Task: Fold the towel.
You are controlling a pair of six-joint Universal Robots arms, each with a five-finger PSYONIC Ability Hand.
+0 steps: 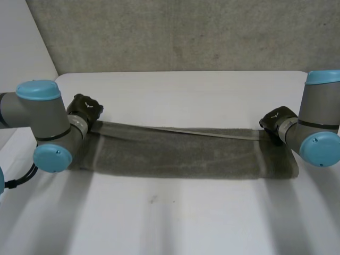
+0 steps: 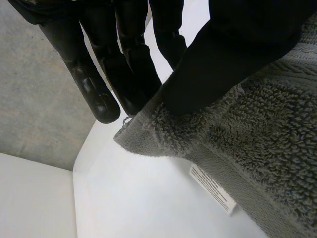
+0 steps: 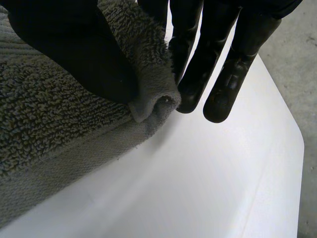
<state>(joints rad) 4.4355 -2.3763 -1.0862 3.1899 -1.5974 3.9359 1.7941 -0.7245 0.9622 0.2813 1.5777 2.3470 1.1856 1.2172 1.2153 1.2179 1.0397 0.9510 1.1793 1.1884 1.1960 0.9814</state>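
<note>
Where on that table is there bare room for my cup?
Bare table lies along the near edge of the towel, and beyond its far edge up to the wall. It is crowded at the towel's two ends, where the left hand and right hand each pinch a corner.

Towel (image 1: 180,154): dark grey terry with a flat woven stripe near each end, lying as one long, narrow band across the middle of the table (image 1: 186,95), its length running left to right. A thin paler edge (image 1: 212,132) runs along the far side. The far left corner (image 2: 133,131) and the far right corner (image 3: 153,104) are both raised off the surface and bunched, and a white label (image 2: 213,189) hangs beneath the left end.
</note>
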